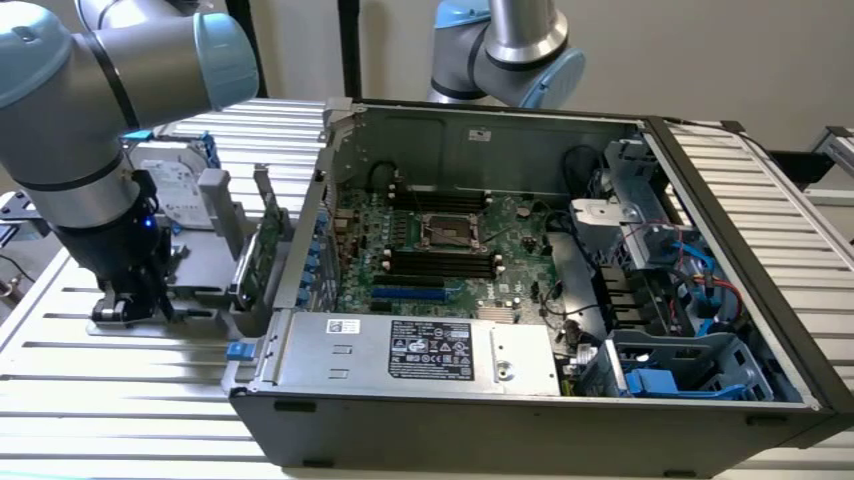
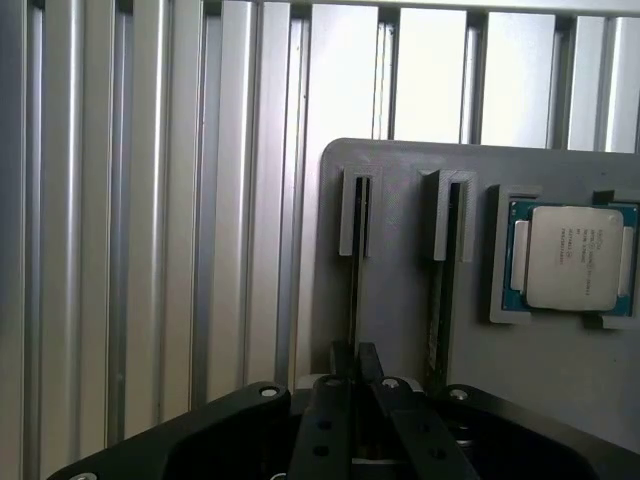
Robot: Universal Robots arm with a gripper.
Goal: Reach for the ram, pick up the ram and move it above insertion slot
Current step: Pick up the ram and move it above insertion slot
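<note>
Your end effector [image 2: 355,358] is down at the grey plastic holder block [image 2: 395,300] and is closed on the ram [image 2: 355,260], a thin, long, narrow board seen edge-on as a dark strip. Its black fingers [image 2: 338,372] are drawn close together, one on each side of the board, with only that slim edge between them. The ram stands upright in the holder slot farther from the square silver-lidded processor chip [image 2: 572,255], which lies flat in its own recess on the same block. A second thin stick [image 2: 440,290] sits in the neighbouring slot, between the held ram and the processor. In the exterior view you see the grey arm reaching down on the exterior view's left, with the end effector [image 1: 131,305] low over the holder block [image 1: 200,265] on the ribbed aluminium surface [image 1: 120,400]. Just beside the block stands a larger green card with a metal bracket [image 1: 271,240], and behind it a silver boxy hard drive [image 1: 174,190]. The open dark-grey computer case [image 1: 534,420] lies to the exterior view's right of the holder, with the black memory slots [image 1: 441,262] on its green board well apart from the ram.
</note>
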